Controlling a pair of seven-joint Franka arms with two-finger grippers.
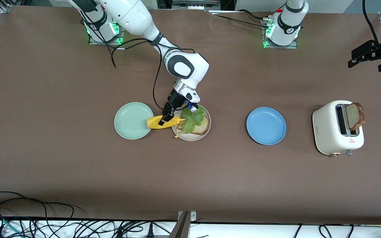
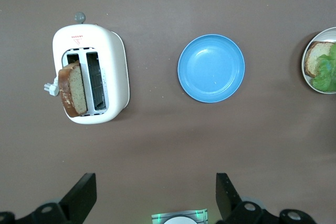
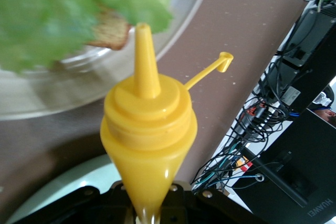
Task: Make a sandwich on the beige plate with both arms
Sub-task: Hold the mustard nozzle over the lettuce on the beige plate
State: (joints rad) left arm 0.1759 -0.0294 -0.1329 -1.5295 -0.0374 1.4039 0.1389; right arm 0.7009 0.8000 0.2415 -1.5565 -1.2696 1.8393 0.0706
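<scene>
My right claw (image 1: 165, 116) grips the yellow mustard bottle (image 1: 162, 122) tipped on its side, uncapped nozzle aimed over the beige plate (image 1: 192, 137) so sauce can land on the lettuce (image 1: 192, 119). That ruffled green leaf covers one brown bread slice (image 1: 203, 127) on the plate, between the mint-green plate (image 1: 131, 120) and the blue plate (image 1: 266, 126). My left claw (image 1: 365, 59) waits open above the desk's (image 1: 61, 165) end, behind the toaster (image 1: 332, 132) holding the second slice (image 1: 355, 116).

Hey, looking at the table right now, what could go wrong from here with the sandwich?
1. The right end effector holds the yellow mustard bottle tipped, nozzle at the beige plate rim; mustard may miss the lettuce.
2. Its tethered cap dangles open and could drag through the food.
3. The second bread slice leans out of the toaster and might topple.
</scene>
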